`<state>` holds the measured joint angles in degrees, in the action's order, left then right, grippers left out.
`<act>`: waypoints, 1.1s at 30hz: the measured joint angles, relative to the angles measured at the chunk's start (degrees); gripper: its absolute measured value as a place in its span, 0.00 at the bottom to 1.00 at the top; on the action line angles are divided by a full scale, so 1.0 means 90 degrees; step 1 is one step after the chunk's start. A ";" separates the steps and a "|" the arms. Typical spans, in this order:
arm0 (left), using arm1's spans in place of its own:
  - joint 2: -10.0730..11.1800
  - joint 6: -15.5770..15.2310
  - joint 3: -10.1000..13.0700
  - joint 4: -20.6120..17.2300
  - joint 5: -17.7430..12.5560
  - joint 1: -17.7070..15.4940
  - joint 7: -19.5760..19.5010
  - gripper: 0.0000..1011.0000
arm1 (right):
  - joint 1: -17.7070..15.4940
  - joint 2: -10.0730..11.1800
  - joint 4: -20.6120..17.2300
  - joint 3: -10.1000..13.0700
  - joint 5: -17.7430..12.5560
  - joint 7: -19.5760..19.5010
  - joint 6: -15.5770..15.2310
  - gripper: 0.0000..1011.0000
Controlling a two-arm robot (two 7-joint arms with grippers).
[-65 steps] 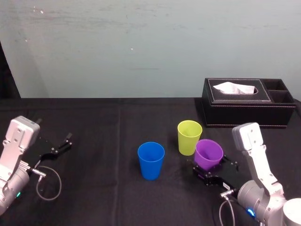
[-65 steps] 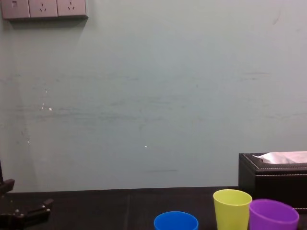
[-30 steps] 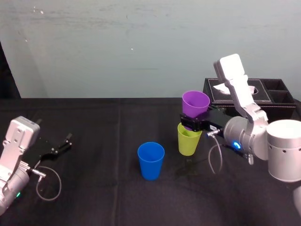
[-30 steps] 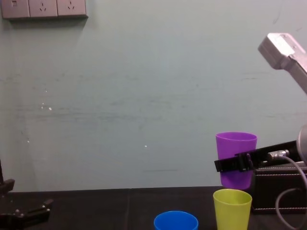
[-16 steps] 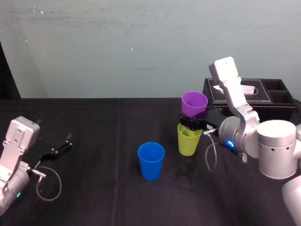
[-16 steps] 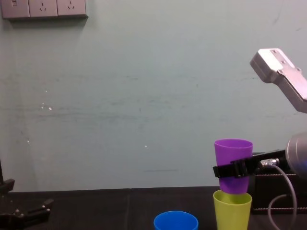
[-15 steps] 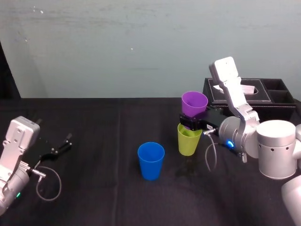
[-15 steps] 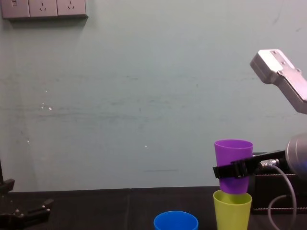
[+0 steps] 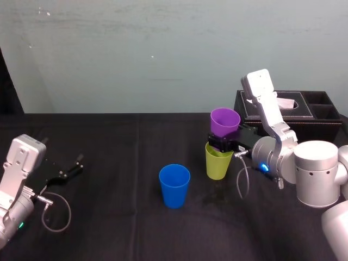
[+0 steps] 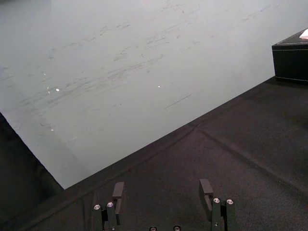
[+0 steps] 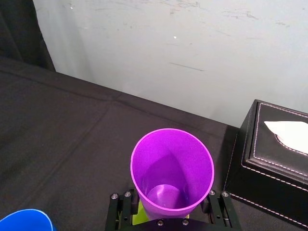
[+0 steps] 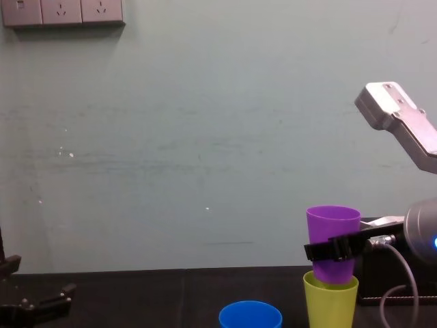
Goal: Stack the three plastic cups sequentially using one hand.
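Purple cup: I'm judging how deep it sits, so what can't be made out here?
- Base of the purple cup: chest view, hidden inside the yellow-green cup and behind the jaws of the right gripper; depth unclear.
- Most of the yellow-green cup: right wrist view, under the purple cup.
- Lower part of the blue cup: chest view, cut by the bottom edge.
- Parked left gripper: chest view, partly cut by the edge.

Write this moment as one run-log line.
right gripper: shut on purple cup | purple cup: base inside yellow-green cup | blue cup: apart | left gripper: parked, open
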<state>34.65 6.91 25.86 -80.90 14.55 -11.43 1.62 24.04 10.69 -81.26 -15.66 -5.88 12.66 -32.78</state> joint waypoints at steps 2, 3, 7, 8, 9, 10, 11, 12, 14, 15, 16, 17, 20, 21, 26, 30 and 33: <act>0.0000 0.0000 0.0000 0.0000 0.0000 0.0000 0.0000 0.99 | 0.0000 -0.0020 0.0018 0.0019 0.0021 0.0021 0.0015 0.70; 0.0000 0.0000 0.0000 0.0000 0.0000 0.0000 0.0000 0.99 | 0.0000 -0.0027 0.0022 0.0024 0.0030 0.0033 0.0019 0.70; 0.0000 0.0000 0.0000 0.0000 0.0000 0.0000 0.0000 0.99 | -0.0010 -0.0067 0.0047 0.0061 0.0079 0.0070 0.0032 0.70; 0.0000 0.0000 0.0000 0.0000 0.0000 0.0000 0.0000 0.99 | -0.0013 -0.0076 0.0052 0.0065 0.0088 0.0077 0.0034 0.70; 0.0000 0.0000 0.0000 0.0000 0.0000 0.0000 0.0000 0.99 | -0.0016 -0.0084 0.0056 0.0071 0.0097 0.0088 0.0036 0.70; 0.0000 0.0000 0.0000 0.0000 0.0000 0.0000 0.0000 0.99 | -0.0018 -0.0091 0.0061 0.0076 0.0104 0.0094 0.0036 0.70; 0.0000 0.0000 0.0000 0.0000 0.0000 0.0000 0.0000 0.99 | -0.0020 -0.0105 0.0070 0.0086 0.0119 0.0103 0.0038 0.70; 0.0000 0.0000 0.0000 0.0000 0.0000 0.0000 0.0000 0.99 | -0.0022 -0.0111 0.0073 0.0091 0.0127 0.0105 0.0039 0.70; 0.0000 0.0000 0.0000 0.0000 0.0000 0.0000 0.0000 0.99 | -0.0028 -0.0130 0.0087 0.0109 0.0150 0.0115 0.0045 0.70; 0.0000 0.0000 0.0000 0.0000 0.0000 0.0000 0.0000 0.99 | -0.0031 -0.0135 0.0092 0.0114 0.0155 0.0121 0.0047 0.70; 0.0000 0.0000 0.0000 0.0000 0.0000 0.0000 0.0000 0.99 | -0.0033 -0.0140 0.0097 0.0118 0.0161 0.0130 0.0048 0.70; 0.0000 0.0000 0.0000 0.0000 0.0000 0.0000 0.0000 0.99 | -0.0035 -0.0146 0.0102 0.0121 0.0169 0.0138 0.0051 0.70; 0.0000 0.0000 0.0000 0.0000 0.0000 0.0000 0.0000 0.99 | -0.0048 -0.0167 0.0116 0.0135 0.0193 0.0157 0.0054 0.70; 0.0000 0.0000 0.0000 0.0000 0.0000 0.0000 0.0000 0.99 | -0.0059 -0.0176 0.0117 0.0142 0.0200 0.0163 0.0054 0.70; 0.0000 0.0000 0.0000 0.0000 0.0000 0.0000 0.0000 0.99 | -0.0112 -0.0197 0.0119 0.0158 0.0221 0.0206 0.0054 0.70; 0.0000 0.0000 0.0000 0.0000 0.0000 0.0000 0.0000 0.99 | -0.0114 -0.0197 0.0119 0.0159 0.0223 0.0208 0.0054 0.70; 0.0000 0.0000 0.0000 0.0000 0.0000 0.0000 0.0000 0.99 | -0.0111 -0.0196 0.0118 0.0159 0.0222 0.0208 0.0054 0.70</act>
<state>34.65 6.91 25.86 -80.90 14.55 -11.43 1.62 23.04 8.92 -80.20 -14.23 -3.87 14.53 -32.29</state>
